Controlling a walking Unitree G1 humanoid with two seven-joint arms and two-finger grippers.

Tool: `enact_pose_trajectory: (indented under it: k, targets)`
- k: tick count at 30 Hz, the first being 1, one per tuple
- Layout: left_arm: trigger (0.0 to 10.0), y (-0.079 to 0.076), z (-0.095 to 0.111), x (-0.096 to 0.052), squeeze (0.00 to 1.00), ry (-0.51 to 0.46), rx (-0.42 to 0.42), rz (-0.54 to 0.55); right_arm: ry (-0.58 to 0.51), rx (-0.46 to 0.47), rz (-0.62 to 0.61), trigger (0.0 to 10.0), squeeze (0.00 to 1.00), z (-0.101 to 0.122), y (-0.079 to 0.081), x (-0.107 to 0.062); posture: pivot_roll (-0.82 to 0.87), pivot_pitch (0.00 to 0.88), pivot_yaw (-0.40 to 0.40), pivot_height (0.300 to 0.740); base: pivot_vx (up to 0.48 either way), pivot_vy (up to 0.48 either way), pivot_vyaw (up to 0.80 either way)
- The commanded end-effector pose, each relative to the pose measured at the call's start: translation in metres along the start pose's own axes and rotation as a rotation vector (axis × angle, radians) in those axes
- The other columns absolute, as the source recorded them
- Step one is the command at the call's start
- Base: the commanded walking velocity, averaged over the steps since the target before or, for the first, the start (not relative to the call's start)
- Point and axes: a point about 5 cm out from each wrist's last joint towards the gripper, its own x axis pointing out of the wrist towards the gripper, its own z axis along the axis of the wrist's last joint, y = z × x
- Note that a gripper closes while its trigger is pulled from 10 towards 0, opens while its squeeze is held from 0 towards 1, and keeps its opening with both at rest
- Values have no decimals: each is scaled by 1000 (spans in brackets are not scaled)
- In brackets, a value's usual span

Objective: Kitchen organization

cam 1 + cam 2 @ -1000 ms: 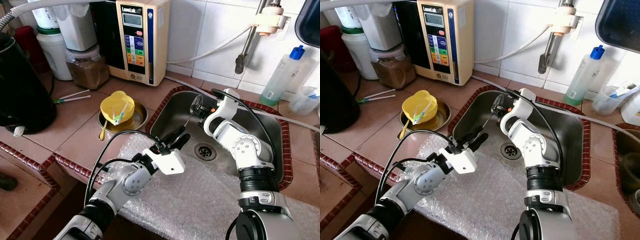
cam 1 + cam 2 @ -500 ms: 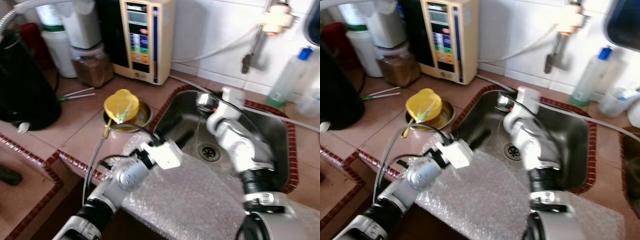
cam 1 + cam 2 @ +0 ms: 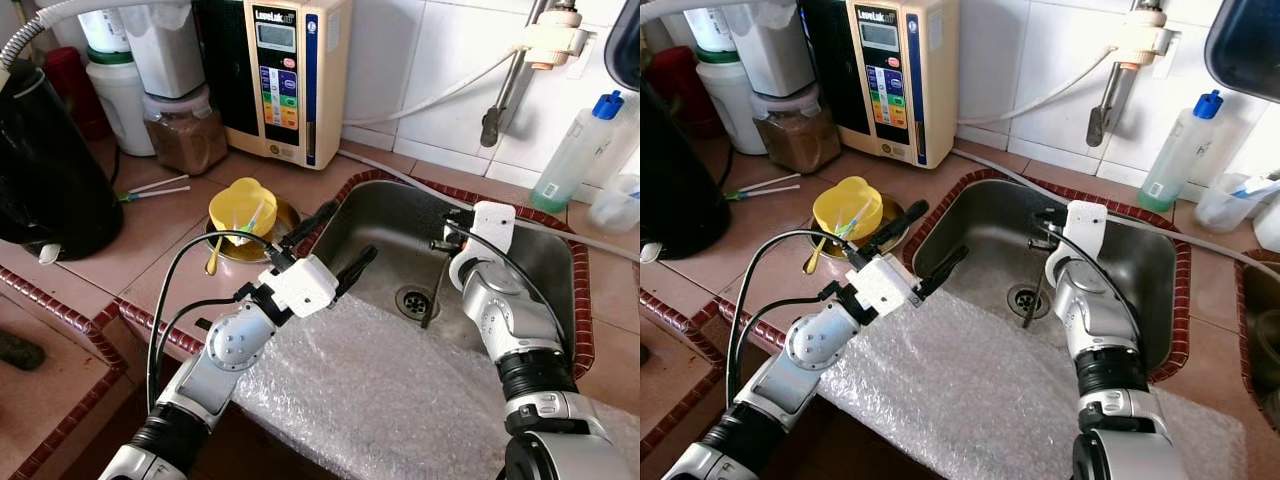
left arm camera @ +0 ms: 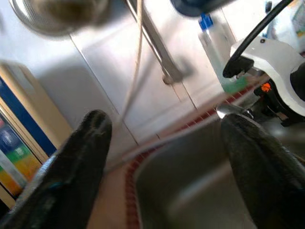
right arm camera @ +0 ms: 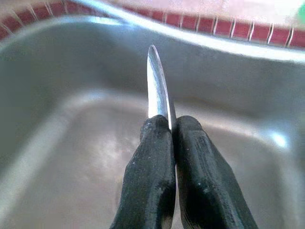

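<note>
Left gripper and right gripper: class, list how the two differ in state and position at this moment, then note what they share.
The left gripper is open and holds nothing; the right gripper is shut on a thin metal utensil. The left gripper sits over the sink's left rim beside the yellow bowl; the right gripper is over the sink basin, the utensil hanging near the drain. Both have two long black fingers.
</note>
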Motion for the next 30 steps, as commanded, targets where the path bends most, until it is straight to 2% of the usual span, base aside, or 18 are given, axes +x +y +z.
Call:
enact_pose_trajectory:
  k: [1, 4, 7, 9, 10, 11, 12, 13, 14, 15, 17, 19, 23, 28, 30]
  targets:
    - [10000, 2, -1, -3, 1000, 35, -48, -7, 18, -25, -15, 0, 0, -8, -4, 1, 20, 0, -5, 740, 0, 0, 0]
    - [10000, 3, -5, -9, 1000, 105, -164, -13, 41, -48, -26, 0, 0, -18, -9, 2, 27, 0, -2, 740, 0, 0, 0]
    - [10000, 1, -11, -13, 1000, 185, -208, -43, 70, -64, -19, 0, 0, -25, -10, 2, 28, 0, -2, 740, 0, 0, 0]
    - [10000, -2, -13, -16, 1000, 224, -265, -79, 104, -81, 1, 5137, 0, -33, -8, 2, 30, 0, -4, 740, 0, 0, 0]
    - [10000, -3, -12, -16, 1000, 229, -285, -93, 117, -82, 5, 10000, 0, -36, -8, 2, 30, 0, -4, 740, 0, 0, 0]
    - [10000, -3, -12, -16, 1000, 229, -285, -93, 117, -82, 5, 10000, 0, -36, -8, 2, 30, 0, -4, 740, 0, 0, 0]
    - [10000, -3, -11, -16, 1000, 236, -306, -100, 128, -81, 10, 10000, 467, -39, -7, 2, 30, 0, -4, 740, 0, 0, 0]
    - [10000, -3, -11, -16, 1000, 247, -322, -108, 137, -81, 7, 10000, 800, -41, -8, 2, 30, 0, -3, 740, 0, 0, 0]
    - [10000, -3, -11, -16, 1000, 255, -333, -113, 141, -80, 5, 10000, 800, -42, -8, 2, 30, 0, -3, 740, 0, 0, 0]
    - [10000, -4, -11, -16, 1000, 272, -347, -135, 142, -80, 4, 10000, 1000, -43, -8, 2, 30, 0, -4, 740, 0, 0, 0]
    - [10000, -7, -12, -17, 1000, 303, -381, -180, 141, -78, 2, 10000, 1000, -43, -9, 2, 29, 0, -4, 740, 0, 0, 0]
    - [10000, -5, -12, -17, 1000, 307, -391, -174, 142, -75, 1, 10000, 1000, -43, -9, 2, 29, 0, -3, 740, 0, 0, 0]
    - [10000, 2, -12, -16, 1000, 330, -379, -157, 131, -64, 5, 10000, 1000, -43, -9, 2, 27, 0, -2, 740, 0, 0, 0]
    - [10000, 3, -7, -14, 1000, 325, -399, -147, 100, -102, 31, 10000, 1000, -39, -4, 2, 26, 0, -3, 740, 0, 0, 0]
    - [10000, 3, -7, -14, 1000, 325, -380, -150, 81, -94, 54, 10000, 1000, -37, -1, 1, 26, 0, -3, 740, 0, 0, 0]
